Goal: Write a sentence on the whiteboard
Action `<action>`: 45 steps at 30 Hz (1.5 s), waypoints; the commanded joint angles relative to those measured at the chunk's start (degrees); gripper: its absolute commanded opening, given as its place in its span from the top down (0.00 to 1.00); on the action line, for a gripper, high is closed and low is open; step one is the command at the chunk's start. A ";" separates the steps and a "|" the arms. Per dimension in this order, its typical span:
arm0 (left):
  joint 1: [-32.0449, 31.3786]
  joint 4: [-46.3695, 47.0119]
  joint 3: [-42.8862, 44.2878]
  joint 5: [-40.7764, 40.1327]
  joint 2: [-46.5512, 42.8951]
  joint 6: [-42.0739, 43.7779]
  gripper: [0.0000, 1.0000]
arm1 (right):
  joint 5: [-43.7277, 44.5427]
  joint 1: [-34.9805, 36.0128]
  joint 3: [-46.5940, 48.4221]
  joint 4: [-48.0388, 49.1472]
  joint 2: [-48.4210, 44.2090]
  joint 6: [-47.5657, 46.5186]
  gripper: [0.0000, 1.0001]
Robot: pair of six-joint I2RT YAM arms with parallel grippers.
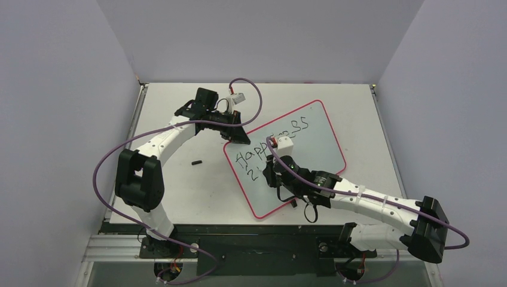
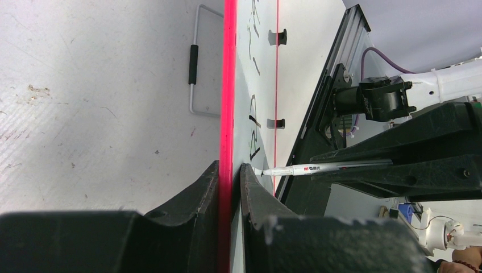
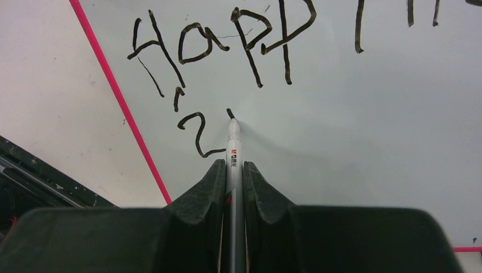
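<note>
The whiteboard [image 1: 314, 146] lies tilted on the table, white with a thin red rim. The sentence [image 1: 272, 140] reads "Happiness" on the upper line, with a few short strokes below it. My left gripper [image 1: 239, 136] is shut on the board's far-left edge; the left wrist view shows its jaws [image 2: 229, 166] clamped on the red rim [image 2: 229, 85]. My right gripper [image 1: 272, 173] is shut on a white marker [image 3: 233, 148]. The marker's tip touches the board [image 3: 352, 125] just right of a "2"-like stroke under "Happ" [image 3: 250, 40]. The marker also shows in the left wrist view [image 2: 307, 169].
A small black marker cap [image 1: 196, 161] lies on the grey table [image 1: 179, 197], left of the board. A wire loop with a black sleeve [image 2: 193, 65] lies on the table beside the board's rim. Two black tabs [image 2: 278, 37] sit on the board's near edge. Grey walls enclose the table.
</note>
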 commanded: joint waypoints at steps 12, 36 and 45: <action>-0.78 1.72 1.89 -0.47 -3.31 1.73 1.00 | 2.18 0.92 -3.11 -3.43 -1.23 2.01 1.00; -0.83 2.05 1.38 -0.38 -3.26 1.80 1.00 | 4.86 -1.42 5.33 -4.78 3.45 -1.03 1.00; -0.83 1.97 1.58 -0.33 -3.19 1.78 1.00 | 5.01 -2.58 5.20 -4.97 3.48 -1.15 1.00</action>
